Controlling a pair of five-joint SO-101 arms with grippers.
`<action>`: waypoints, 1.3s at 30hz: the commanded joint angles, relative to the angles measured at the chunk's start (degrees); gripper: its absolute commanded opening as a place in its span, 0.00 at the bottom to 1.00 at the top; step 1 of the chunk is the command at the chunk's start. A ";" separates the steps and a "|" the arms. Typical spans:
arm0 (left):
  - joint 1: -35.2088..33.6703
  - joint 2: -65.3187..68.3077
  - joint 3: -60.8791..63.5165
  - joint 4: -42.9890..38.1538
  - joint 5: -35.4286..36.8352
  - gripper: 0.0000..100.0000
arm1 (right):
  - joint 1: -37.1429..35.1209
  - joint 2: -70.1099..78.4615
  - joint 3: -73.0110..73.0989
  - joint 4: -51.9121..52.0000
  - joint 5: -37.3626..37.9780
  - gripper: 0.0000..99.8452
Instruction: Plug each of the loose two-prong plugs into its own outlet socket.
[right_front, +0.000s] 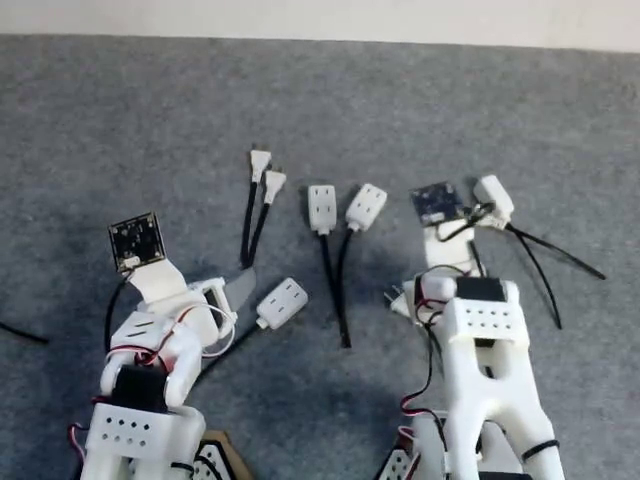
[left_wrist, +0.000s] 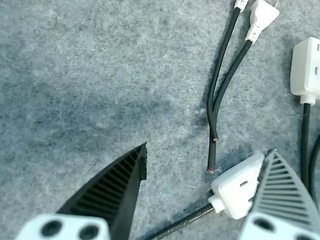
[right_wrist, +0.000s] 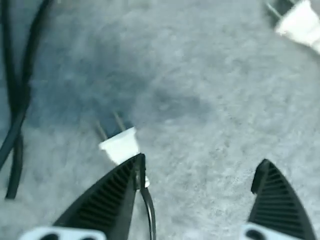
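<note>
Two white two-prong plugs (right_front: 260, 160) (right_front: 273, 183) on black cords lie at the back centre, also seen in the left wrist view (left_wrist: 260, 15). Two white outlet sockets (right_front: 321, 207) (right_front: 366, 205) lie to their right, and a third socket (right_front: 282, 302) lies nearer. My left gripper (left_wrist: 207, 152) is open, with that third socket (left_wrist: 237, 187) on the carpet below the fingers. My right gripper (right_wrist: 201, 164) is open too; a loose plug (right_wrist: 120, 142) lies by one fingertip (right_wrist: 117, 187), outside the gap. Another plug (right_wrist: 300, 22) lies farther off.
Grey carpet covers the table. Loose cut ends of black cords (left_wrist: 212, 155) lie between the left fingers. Cords from the two far sockets run toward the arms (right_front: 335, 290). A black wire (right_front: 560, 250) trails off to the right, past the far right plug (right_front: 493, 197).
</note>
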 joint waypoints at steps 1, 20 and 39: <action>0.57 -0.40 -0.48 -0.62 0.53 0.35 | -3.30 3.21 -5.58 4.00 5.10 0.32; 0.57 -0.40 -0.48 -0.62 0.53 0.35 | -9.01 23.78 -12.26 3.56 9.93 0.05; 0.57 -0.40 -0.48 -0.62 0.53 0.35 | -9.19 24.40 -13.14 10.33 14.07 0.18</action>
